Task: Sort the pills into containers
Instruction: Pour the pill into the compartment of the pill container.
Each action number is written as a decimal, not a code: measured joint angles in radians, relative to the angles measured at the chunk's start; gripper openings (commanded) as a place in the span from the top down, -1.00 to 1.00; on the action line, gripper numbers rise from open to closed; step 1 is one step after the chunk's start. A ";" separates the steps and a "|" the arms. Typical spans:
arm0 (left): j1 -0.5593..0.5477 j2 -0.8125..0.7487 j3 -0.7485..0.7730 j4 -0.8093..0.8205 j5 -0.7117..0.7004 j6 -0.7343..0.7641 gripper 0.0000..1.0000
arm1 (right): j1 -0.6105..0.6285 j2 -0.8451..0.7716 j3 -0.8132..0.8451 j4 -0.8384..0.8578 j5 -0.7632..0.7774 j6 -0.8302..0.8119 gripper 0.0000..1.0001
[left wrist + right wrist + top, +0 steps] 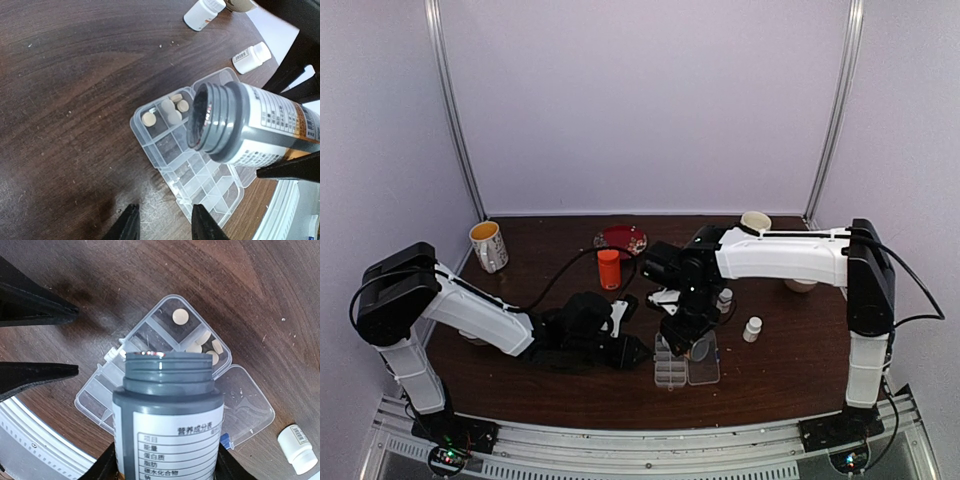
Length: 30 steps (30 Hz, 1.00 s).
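Observation:
The clear organiser box (pixel 175 155) lies open on the dark table, its lid (pixel 247 405) folded flat beside it. Several cream pills (pixel 174 107) rest in one end compartment, and one more pill (pixel 149 118) sits in the compartment next to it. My right gripper (pixel 167 471) is shut on an uncapped grey bottle (pixel 167 415) and holds it tilted, its mouth (pixel 205 120) over the box (pixel 670 375). My left gripper (pixel 165 225) stands open just above the table at the box's edge, with nothing between its fingers (pixel 37 307).
Two small white bottles (pixel 202 12) (pixel 251 56) stand beyond the box. An orange bottle (pixel 609 268), a red plate (pixel 622 239), a mug (pixel 489 245) and a cream cup (pixel 755 221) sit towards the back of the table.

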 measured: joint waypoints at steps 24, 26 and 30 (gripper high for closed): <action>0.000 0.000 -0.001 0.000 0.000 0.000 0.26 | 0.000 0.015 0.020 -0.012 0.003 -0.005 1.00; 0.000 0.000 -0.001 0.000 0.000 0.000 0.26 | 0.000 0.011 0.009 0.009 -0.002 -0.003 1.00; 0.000 0.000 -0.001 0.000 0.000 0.000 0.26 | 0.000 0.011 0.014 -0.005 0.003 -0.003 1.00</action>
